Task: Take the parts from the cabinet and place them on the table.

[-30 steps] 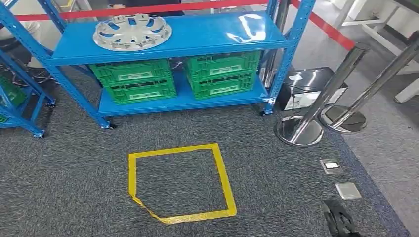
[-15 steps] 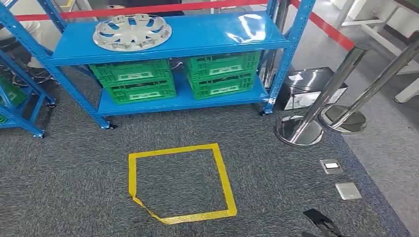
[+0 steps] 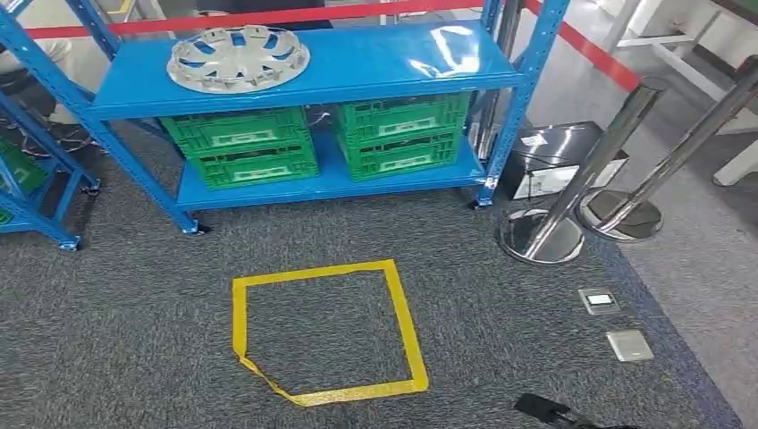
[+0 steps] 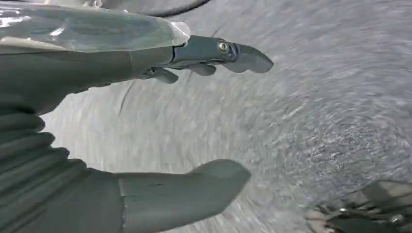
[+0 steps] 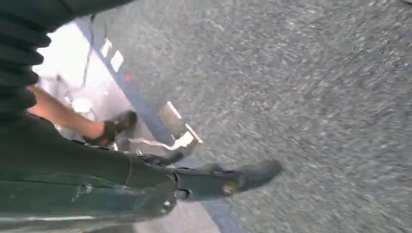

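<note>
A silver wheel cover [image 3: 238,57] lies flat on the top board of the blue cabinet [image 3: 375,64], towards its left end. Two stacks of green crates [image 3: 240,145] [image 3: 402,134] fill the lower board. Some way short of the cabinet, at the bottom edge of the head view, the dark fingers of my right hand [image 3: 543,411] hang over the grey carpet. The right wrist view has that hand [image 5: 145,189] with fingers stretched out and nothing in it. My left hand [image 4: 58,82] is spread over blurred carpet, thumb [image 4: 194,187] apart from the fingers [image 4: 243,54], holding nothing.
A yellow tape square [image 3: 407,331] marks the carpet before the cabinet. Chrome barrier posts [image 3: 572,192] and a black box [image 3: 559,156] stand at the right, with floor sockets [image 3: 599,300] nearer me. Another blue rack [image 3: 27,179] stands at the left. A person's foot [image 5: 111,127] is near.
My right hand's fingers have slid left and lower along the bottom edge of the head view. The cabinet and wheel cover have stayed put.
</note>
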Tool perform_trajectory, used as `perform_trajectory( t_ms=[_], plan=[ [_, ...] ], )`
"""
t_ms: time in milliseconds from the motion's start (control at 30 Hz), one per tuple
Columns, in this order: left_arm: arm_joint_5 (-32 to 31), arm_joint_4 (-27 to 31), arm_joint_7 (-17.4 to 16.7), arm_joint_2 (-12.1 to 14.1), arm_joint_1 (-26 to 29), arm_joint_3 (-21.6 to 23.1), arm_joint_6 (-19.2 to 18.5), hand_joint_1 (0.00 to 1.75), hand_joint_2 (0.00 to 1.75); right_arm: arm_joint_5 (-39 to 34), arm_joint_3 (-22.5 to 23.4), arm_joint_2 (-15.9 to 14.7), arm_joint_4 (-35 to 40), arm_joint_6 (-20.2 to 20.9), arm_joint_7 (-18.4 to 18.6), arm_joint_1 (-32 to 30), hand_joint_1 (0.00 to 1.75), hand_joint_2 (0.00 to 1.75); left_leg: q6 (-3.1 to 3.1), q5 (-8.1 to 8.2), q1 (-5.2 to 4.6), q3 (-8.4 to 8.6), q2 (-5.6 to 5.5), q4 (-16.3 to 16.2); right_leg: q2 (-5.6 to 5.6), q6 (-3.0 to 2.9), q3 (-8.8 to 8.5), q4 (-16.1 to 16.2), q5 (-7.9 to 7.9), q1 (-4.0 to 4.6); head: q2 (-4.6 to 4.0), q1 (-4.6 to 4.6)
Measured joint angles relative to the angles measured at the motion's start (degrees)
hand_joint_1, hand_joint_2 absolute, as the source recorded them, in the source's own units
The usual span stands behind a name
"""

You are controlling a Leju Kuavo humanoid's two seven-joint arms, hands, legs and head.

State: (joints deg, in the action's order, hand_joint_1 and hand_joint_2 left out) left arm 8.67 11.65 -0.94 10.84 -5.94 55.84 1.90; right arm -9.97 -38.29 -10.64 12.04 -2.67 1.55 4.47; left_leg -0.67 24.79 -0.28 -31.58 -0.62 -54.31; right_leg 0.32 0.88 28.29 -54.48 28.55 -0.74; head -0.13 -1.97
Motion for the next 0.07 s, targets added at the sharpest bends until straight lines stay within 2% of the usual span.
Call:
perform_trajectory(
  t_ms=[67],
  plan=[
    [6.76,0.00,0.00,-0.02,0.01,0.15,0.70,0.00,0.00,-4.29,-0.07,0.00,0.00,-1.14,0.81,0.00,0.00,0.00,0.00,0.00,0.00,0.00,0.01,0.00,0.02,0.00,0.00,0.00,0.00,0.00,0.00,0.00]
  ],
)
